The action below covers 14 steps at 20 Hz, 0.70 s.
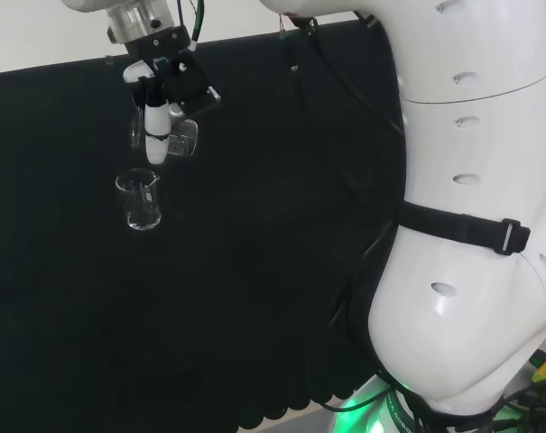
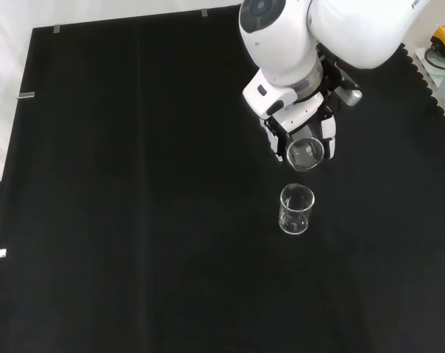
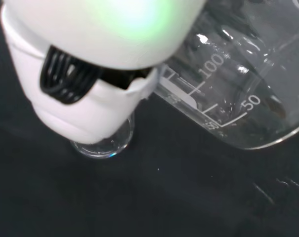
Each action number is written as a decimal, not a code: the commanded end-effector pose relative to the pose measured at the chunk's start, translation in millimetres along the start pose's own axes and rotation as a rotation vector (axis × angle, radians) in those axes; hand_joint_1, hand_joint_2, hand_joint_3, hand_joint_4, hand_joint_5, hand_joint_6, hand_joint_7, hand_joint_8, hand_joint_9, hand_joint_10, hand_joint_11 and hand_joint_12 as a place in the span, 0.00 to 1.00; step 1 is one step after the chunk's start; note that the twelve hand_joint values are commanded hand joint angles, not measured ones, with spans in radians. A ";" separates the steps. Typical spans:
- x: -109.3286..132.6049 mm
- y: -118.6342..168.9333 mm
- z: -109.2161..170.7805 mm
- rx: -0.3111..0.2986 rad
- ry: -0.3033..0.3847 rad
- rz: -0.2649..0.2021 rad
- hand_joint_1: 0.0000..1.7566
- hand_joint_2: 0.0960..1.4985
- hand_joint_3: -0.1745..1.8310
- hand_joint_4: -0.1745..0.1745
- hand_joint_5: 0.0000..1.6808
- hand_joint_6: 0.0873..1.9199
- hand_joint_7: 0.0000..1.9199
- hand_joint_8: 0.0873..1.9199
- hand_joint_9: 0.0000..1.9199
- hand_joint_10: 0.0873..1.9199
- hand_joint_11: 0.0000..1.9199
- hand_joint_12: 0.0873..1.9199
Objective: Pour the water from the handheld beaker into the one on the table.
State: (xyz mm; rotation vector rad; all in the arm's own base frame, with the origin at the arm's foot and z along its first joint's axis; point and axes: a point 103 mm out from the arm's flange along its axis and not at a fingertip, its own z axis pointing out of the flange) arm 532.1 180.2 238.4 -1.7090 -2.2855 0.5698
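Note:
The hand point(image 1: 161, 106) hangs above the cloth with its fingers curled round a clear glass beaker point(image 1: 184, 138), which lies tipped well over on its side. From the front, the held beaker point(image 2: 305, 153) shows its round mouth just above a second clear beaker point(image 2: 296, 209) standing upright on the cloth. In the head view that standing beaker point(image 1: 141, 200) is just below and slightly left of the hand. The wrist view has the held beaker point(image 3: 238, 89) with its printed scale beside a white finger point(image 3: 90, 79), and the standing beaker's rim point(image 3: 102, 145) below. Whether water is running out is not clear.
The black cloth point(image 2: 134, 220) spreads wide around the two beakers. The arm's big white links point(image 1: 471, 225) stand at the right of the head view. Small clips point(image 2: 27, 95) hold the cloth at its left edge in the front view.

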 end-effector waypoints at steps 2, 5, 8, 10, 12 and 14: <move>-7.0 -3.9 1.5 -0.063 0.098 -0.046 0.82 0.33 0.43 0.00 0.85 0.13 0.85 0.00 0.76 0.15 0.67 0.33; -8.8 -4.4 3.9 -0.079 0.120 -0.078 0.82 0.33 0.43 0.00 0.85 0.13 0.85 0.00 0.76 0.15 0.67 0.33; -9.8 -5.1 7.1 -0.090 0.137 -0.099 0.82 0.33 0.43 0.00 0.85 0.13 0.85 0.00 0.75 0.15 0.67 0.32; -10.9 -5.6 9.0 -0.099 0.146 -0.107 0.82 0.33 0.43 0.00 0.85 0.13 0.85 0.00 0.75 0.15 0.67 0.32; -11.3 -5.8 10.8 -0.104 0.150 -0.121 0.82 0.33 0.43 0.00 0.85 0.13 0.85 0.00 0.75 0.15 0.67 0.32; -12.1 -6.2 12.6 -0.112 0.157 -0.127 0.82 0.33 0.43 0.00 0.85 0.13 0.85 0.00 0.75 0.15 0.67 0.32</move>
